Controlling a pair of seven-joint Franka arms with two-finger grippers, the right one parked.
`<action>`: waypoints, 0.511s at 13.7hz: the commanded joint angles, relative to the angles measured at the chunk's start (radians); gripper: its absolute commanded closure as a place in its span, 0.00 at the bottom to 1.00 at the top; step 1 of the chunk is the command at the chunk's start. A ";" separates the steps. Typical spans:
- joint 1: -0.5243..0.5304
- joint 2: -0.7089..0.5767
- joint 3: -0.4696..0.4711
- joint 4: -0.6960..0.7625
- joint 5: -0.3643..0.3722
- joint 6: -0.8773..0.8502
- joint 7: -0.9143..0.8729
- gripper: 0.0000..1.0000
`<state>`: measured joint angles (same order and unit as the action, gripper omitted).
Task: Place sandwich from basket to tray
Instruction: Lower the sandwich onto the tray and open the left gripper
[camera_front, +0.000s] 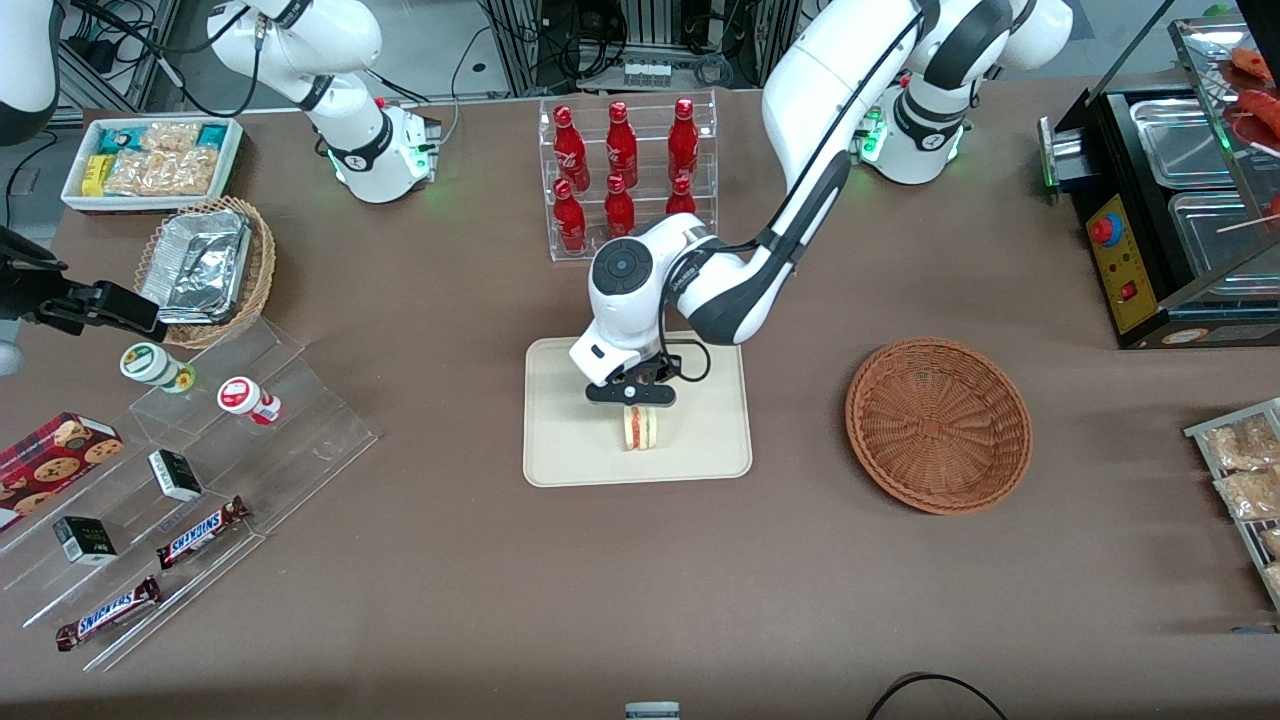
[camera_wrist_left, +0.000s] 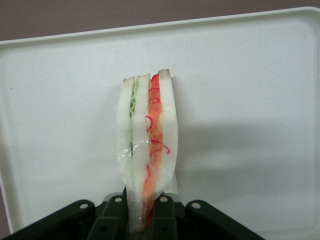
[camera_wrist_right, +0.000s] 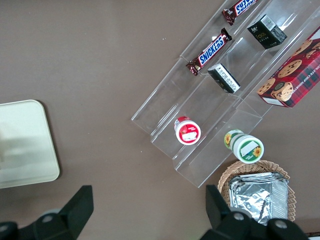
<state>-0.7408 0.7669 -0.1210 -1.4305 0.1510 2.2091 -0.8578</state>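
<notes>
**Sandwich held on edge over the tray, basket empty**

Sandwich first: the small triangular wedge of pale white bread with red, orange and green filling (camera_front: 640, 428) sits pinched between the fingers of the left arm's black two-finger gripper (camera_front: 634, 398), which hangs directly above it, over the flat rectangular cream-coloured tray with its low raised rim (camera_front: 560, 450). In the wrist view the fingers (camera_wrist_left: 162, 215) are pressed against the two bread faces at one end of the sandwich (camera_wrist_left: 147, 145), so the filling layers run straight away from the gripper and the wedge's long axis lies in line with it, narrow cut edge facing the camera.

The wedge stands on edge over the tray (camera_wrist_left: 240, 100), roughly mid-tray and nearer the front camera than the tray's centre. Whether its lower edge is touching the tray surface or hanging just above it cannot be told from these views.

The round, shallow, reddish-brown woven wicker basket (camera_front: 938, 424) lies well apart, toward the working arm's end of the table, with nothing in it.

My reading: the carry is done and only the release remains. Held on its thin edge, the wedge may tip onto a bread face when let go.
</notes>
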 joint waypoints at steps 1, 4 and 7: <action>-0.020 0.026 0.015 0.033 0.022 0.018 -0.035 1.00; -0.020 0.028 0.015 0.035 0.025 0.018 -0.050 0.11; -0.019 0.014 0.015 0.035 0.035 0.017 -0.060 0.00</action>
<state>-0.7420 0.7804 -0.1209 -1.4218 0.1623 2.2296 -0.8808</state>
